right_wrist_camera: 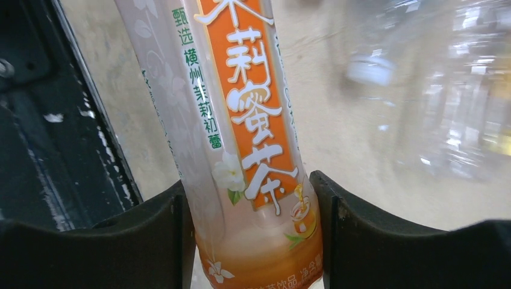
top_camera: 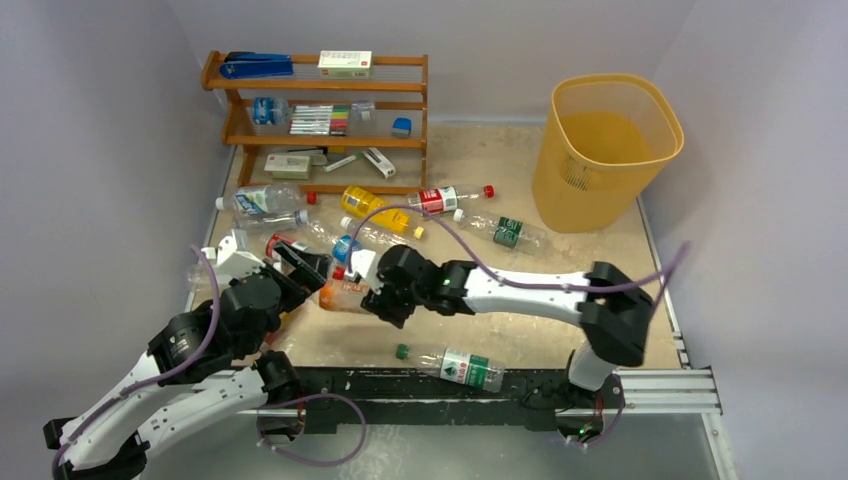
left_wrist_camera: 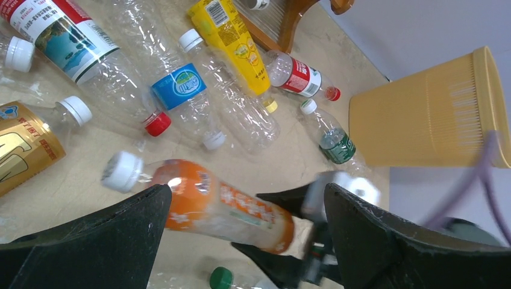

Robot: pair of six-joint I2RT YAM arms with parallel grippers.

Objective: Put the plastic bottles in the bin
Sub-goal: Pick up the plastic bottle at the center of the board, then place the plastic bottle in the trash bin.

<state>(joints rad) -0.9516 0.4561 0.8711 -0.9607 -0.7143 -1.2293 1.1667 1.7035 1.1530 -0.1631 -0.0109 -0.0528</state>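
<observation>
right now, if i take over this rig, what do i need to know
Right gripper: closed on the orange-labelled plastic tea bottle, left of the table's centre.
Left gripper: open, holding nothing, pointed at that same bottle.
Tall yellow-orange plastic bin: upright at the far right. No bottle can be seen inside it.
Done: nothing binned as far as the views show.
Left: carry the gripped bottle to the bin, then the loose plastic bottles lying in front of the brown wooden rack, and the clear green-labelled bottle near the front edge.
</observation>
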